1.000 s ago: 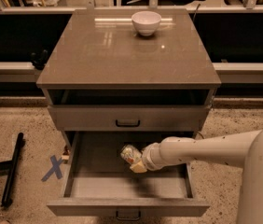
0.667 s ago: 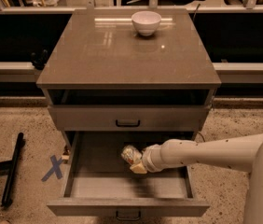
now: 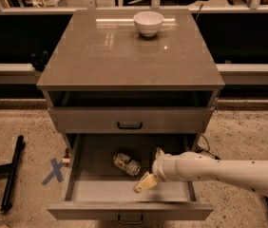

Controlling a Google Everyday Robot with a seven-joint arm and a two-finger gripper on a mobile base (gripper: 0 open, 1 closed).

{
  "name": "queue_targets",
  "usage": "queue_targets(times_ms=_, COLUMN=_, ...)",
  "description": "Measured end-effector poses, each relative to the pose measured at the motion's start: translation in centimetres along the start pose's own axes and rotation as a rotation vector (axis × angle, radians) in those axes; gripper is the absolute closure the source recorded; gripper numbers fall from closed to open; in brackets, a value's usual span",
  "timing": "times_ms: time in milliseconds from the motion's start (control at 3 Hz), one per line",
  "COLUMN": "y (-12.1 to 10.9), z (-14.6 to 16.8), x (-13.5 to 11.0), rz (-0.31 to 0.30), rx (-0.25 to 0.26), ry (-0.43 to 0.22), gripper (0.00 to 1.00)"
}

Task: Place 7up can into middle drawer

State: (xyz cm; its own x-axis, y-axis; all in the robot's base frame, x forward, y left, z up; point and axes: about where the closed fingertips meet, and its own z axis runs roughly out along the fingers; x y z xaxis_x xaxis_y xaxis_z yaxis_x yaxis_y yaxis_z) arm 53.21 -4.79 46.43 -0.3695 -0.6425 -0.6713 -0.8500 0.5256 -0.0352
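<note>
The 7up can (image 3: pixel 126 164) lies on its side on the grey floor of the open middle drawer (image 3: pixel 100 190), near the middle and toward the back. My gripper (image 3: pixel 148 170) is inside the drawer just right of the can. It is open and empty, with one tan finger (image 3: pixel 142 183) pointing to the drawer's front and the other up by the back. There is a small gap between the gripper and the can. My white arm reaches in from the right.
The shut drawer front (image 3: pixel 129 119) with a dark handle sits above the open drawer. A white bowl (image 3: pixel 148 23) stands at the back of the cabinet top (image 3: pixel 124 56). A blue X (image 3: pixel 54 171) and a black bar (image 3: pixel 11 175) are on the floor to the left.
The gripper held the can a second ago. It has opened and drawn back to the right, and the can now lies free on the drawer floor.
</note>
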Motion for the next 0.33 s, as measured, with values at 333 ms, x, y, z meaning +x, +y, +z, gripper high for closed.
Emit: queue_targets(times_ms=333, y=0.04, z=-2.41, x=2.72, rz=0.041, rx=0.038, ry=-0.058, gripper=0.0)
